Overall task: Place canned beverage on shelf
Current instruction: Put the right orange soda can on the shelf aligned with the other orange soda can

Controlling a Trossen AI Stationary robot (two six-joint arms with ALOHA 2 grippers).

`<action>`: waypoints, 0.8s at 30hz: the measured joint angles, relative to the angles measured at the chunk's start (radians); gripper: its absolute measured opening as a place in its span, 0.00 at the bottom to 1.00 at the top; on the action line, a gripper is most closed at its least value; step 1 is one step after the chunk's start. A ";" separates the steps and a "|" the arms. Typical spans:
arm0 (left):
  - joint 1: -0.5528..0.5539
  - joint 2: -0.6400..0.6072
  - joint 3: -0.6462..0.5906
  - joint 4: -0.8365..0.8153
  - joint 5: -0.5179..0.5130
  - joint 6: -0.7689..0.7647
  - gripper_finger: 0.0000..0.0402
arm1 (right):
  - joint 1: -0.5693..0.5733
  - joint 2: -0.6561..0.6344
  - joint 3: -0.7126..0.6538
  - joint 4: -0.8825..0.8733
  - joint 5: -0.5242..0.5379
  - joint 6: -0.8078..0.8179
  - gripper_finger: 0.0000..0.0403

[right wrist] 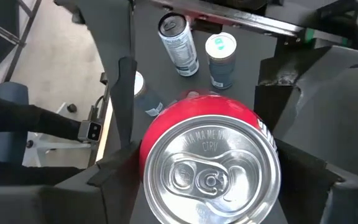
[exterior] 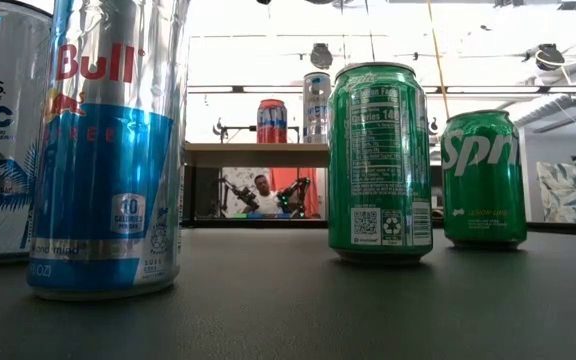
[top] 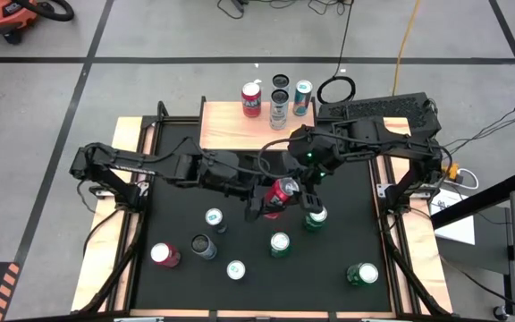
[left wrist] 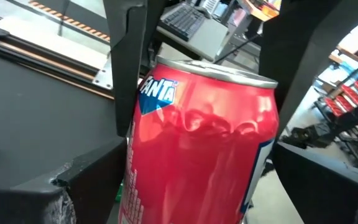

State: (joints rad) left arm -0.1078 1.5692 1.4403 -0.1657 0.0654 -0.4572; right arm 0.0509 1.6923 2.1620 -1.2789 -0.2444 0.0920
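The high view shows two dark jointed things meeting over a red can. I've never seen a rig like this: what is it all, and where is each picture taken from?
Those are two robot arms at a black table, each ending in a two-finger gripper. The high view looks straight down. The low view sits at table height, so nearby cans look huge. The other two pictures come from cameras on the arms' wrists.

The right gripper appears to hold the red Fanta can above the table. The left gripper has its fingers spread wide on either side of the same can.

Seven more cans stand on the table, among them a green one. At the far edge is the shelf, a small wooden board that already carries four cans.
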 joint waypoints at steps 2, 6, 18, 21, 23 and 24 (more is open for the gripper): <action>0.000 0.000 0.000 0.000 0.018 0.001 1.00 | 0.000 0.000 0.000 0.001 -0.004 0.000 0.69; 0.000 0.000 0.000 -0.004 0.034 0.021 1.00 | 0.001 0.000 0.000 0.000 -0.006 0.000 0.69; 0.016 0.000 0.000 -0.012 0.012 0.048 0.88 | -0.017 0.000 0.000 0.000 -0.019 0.036 0.69; 0.018 0.000 0.000 -0.012 0.011 0.055 0.82 | -0.019 0.000 0.000 0.000 -0.023 0.048 0.69; 0.018 0.000 0.000 -0.012 0.011 0.060 0.79 | -0.019 0.000 0.000 0.002 -0.026 0.051 0.69; 0.018 0.000 0.000 -0.012 0.011 0.060 0.77 | -0.019 0.000 0.000 0.003 -0.027 0.053 0.69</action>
State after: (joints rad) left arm -0.0902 1.5688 1.4403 -0.1780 0.0769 -0.3976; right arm 0.0319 1.6928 2.1616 -1.2761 -0.2710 0.1448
